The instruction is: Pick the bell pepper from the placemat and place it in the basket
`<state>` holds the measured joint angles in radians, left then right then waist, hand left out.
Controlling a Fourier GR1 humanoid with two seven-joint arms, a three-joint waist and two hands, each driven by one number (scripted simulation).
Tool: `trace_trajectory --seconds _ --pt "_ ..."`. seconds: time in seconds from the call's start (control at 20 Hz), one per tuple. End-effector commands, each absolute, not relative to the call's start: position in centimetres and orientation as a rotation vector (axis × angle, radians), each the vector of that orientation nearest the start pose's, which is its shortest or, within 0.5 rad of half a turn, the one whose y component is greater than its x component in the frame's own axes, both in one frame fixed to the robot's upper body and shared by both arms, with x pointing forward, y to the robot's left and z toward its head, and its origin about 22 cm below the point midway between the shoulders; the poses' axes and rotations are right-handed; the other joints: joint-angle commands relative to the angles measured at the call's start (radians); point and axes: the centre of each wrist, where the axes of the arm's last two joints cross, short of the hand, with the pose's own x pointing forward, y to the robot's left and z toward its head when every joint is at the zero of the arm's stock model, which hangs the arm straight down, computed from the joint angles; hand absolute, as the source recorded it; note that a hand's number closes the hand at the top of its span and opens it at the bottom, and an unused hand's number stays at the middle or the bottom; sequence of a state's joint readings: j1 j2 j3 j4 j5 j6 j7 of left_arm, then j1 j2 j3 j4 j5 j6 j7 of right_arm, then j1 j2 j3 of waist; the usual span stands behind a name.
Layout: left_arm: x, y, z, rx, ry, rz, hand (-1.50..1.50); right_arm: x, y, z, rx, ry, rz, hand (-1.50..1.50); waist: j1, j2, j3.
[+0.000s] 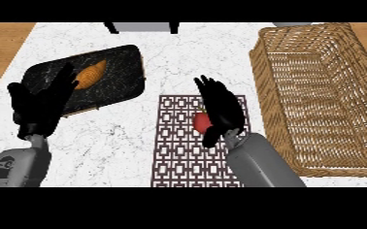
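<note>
I see the small red bell pepper (201, 121) lying on the dark patterned lattice placemat (179, 155), in its upper right part, a good part of its left side showing. My right hand (221, 110) covers only its right part: the black fingers stretch straight up the view past the pepper, the thumb hangs down just beside its lower edge, and the grey forearm runs off toward the lower right across the mat. The fingers look straight and spread rather than curled, so I read the hand as open over the pepper; whether the palm touches it I cannot tell, since the hand hides that side.

The large woven wicker basket (315, 48) stands to the right of the mat, its near wall just beside my right forearm and its far corner cut off by the view's edge.

At the left edge my left hand (39, 104) rests open, fingers up, overlapping the near corner of a black marbled rectangular tray (122, 73) that carries an orange tapered vegetable (91, 74). All stand on the white marble desk (179, 53).
</note>
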<state>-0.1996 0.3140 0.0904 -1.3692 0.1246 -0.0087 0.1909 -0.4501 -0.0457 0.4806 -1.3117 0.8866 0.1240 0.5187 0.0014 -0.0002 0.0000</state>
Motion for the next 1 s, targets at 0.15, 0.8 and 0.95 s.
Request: trace_trajectory --seconds 0.15,0.8,0.95 --pt "30.3 30.2 4.5 0.162 -1.373 -0.077 0.0 29.8 -8.9 4.9 -0.636 -1.257 1.208 -1.5 -0.001 0.0 0.0" --pt "28.7 31.6 2.7 0.171 -1.387 -0.079 0.0 28.5 -8.3 0.4 -0.671 -1.25 1.256 -1.5 0.004 0.001 0.0" --pt "28.6 30.7 4.1 0.182 -1.391 -0.065 0.0 28.4 -8.1 1.0 -0.693 -1.225 1.268 -1.5 0.003 0.0 0.0"
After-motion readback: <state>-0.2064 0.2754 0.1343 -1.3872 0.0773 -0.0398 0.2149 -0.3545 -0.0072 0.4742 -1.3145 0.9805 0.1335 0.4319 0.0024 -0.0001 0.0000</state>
